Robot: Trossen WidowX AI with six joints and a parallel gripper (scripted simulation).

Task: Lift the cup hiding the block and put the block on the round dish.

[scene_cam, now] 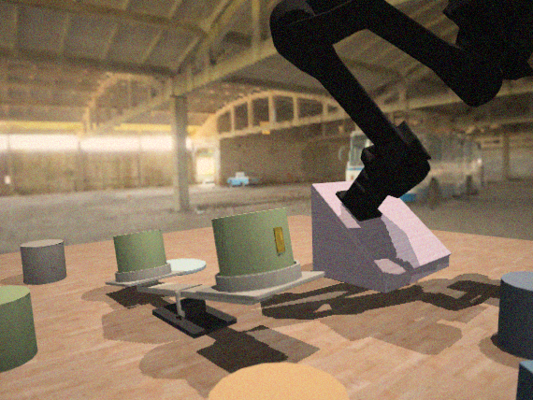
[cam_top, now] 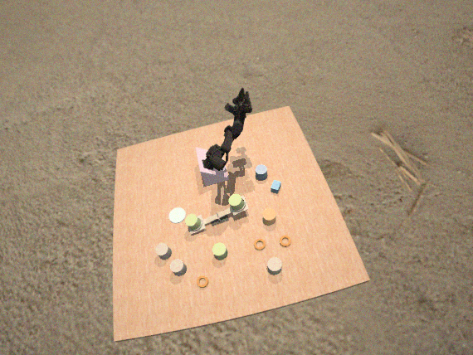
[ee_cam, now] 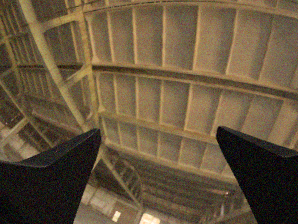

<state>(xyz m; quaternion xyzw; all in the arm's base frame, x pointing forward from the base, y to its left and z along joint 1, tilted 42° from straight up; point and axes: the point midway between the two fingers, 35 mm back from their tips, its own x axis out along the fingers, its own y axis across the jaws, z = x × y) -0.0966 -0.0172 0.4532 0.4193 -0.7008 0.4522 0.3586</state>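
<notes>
Two identical green cups stand on the ends of a small balance (cam_top: 216, 217) (scene_cam: 201, 293). One cup (cam_top: 192, 221) (scene_cam: 139, 251) is next to the pale round dish (cam_top: 177, 215) (scene_cam: 189, 265). The other cup (cam_top: 236, 201) (scene_cam: 252, 243) has a yellow tag on its side. No block shows under either cup. My gripper (cam_top: 241, 94) (ee_cam: 160, 133) is open and empty. It points upward at the roof, high above the arm's base and far from both cups.
The arm's pink wedge base (cam_top: 209, 174) (scene_cam: 397, 252) stands behind the balance. Loose cylinders lie around: green (cam_top: 219, 250), orange (cam_top: 269, 215), blue (cam_top: 260, 171) and several grey ones. There are also a blue cube (cam_top: 275, 186) and three orange rings, one (cam_top: 260, 244) in front of the balance.
</notes>
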